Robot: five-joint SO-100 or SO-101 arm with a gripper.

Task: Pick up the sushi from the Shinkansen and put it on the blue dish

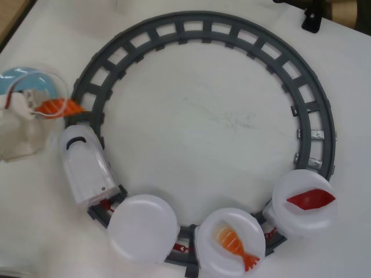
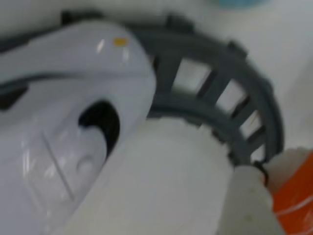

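My white gripper is at the left edge of the overhead view, shut on the sushi, an orange salmon slab with white stripes. It holds the sushi over the right rim of the blue dish, which the arm partly covers. The white Shinkansen sits on the track just below the gripper, nose toward it. In the wrist view, the train's nose with its black windshield fills the left. A white finger and the orange sushi are at the lower right.
A grey circular track rings the table. Behind the train are three white plates: one empty, one with shrimp sushi, one with dark red tuna. The track also shows in the wrist view.
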